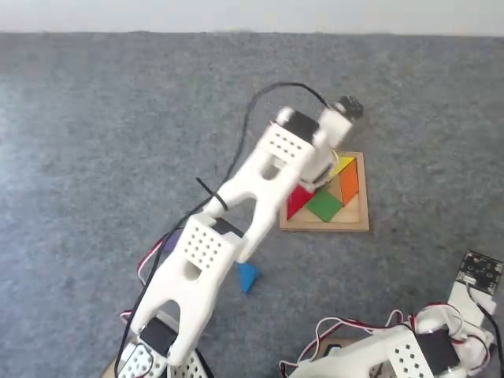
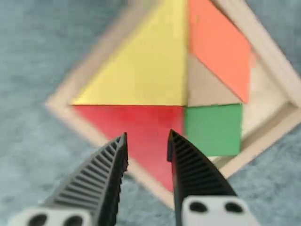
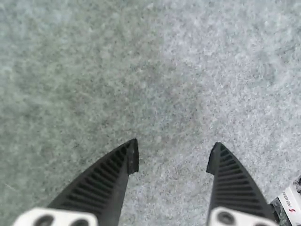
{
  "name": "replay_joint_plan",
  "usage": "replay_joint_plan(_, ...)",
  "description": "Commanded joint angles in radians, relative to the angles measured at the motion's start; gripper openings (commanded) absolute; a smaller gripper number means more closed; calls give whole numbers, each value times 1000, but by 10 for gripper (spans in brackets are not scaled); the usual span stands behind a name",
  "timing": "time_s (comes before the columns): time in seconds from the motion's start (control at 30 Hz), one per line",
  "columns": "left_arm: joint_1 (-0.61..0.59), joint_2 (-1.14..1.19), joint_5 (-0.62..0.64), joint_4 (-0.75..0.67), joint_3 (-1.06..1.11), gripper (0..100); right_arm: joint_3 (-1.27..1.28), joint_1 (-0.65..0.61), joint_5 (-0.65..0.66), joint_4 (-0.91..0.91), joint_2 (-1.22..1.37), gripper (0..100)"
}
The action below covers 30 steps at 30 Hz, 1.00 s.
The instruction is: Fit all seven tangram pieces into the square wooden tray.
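A blue triangle, judged light, rigid, best pinched across its edges, was noted at lower centre, apart from the wooden tray; left gripper and right gripper were seen parted, empty.

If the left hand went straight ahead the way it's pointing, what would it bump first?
Most likely the red triangle in the wooden tray, just beyond the open left hand; depth is hard to judge.
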Motion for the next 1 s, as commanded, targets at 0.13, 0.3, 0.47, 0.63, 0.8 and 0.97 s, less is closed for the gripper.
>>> replay_joint_plan(0.13, -222, -278, 43, 124, -240, 137, 11, 8, 15, 24, -2, 248)
replay_joint_plan(0.3, -450, -437, 78, 124, -116, 137, 11, 8, 15, 24, -2, 248)
replay_joint_plan(0.47, -617, -723, 52, 124, 193, 137, 11, 4, 15, 24, -2, 248)
replay_joint_plan(0.63, -680, -1117, -153, 124, 607, 137, 11, -31, 14, 24, -2, 248)
replay_joint_plan(0.8, -680, -1435, -336, 106, 1101, 141, 11, -30, 14, 28, -2, 248)
replay_joint_plan(0.97, -680, -1554, -465, -81, 1618, 167, 11, -28, 14, 28, -2, 248)
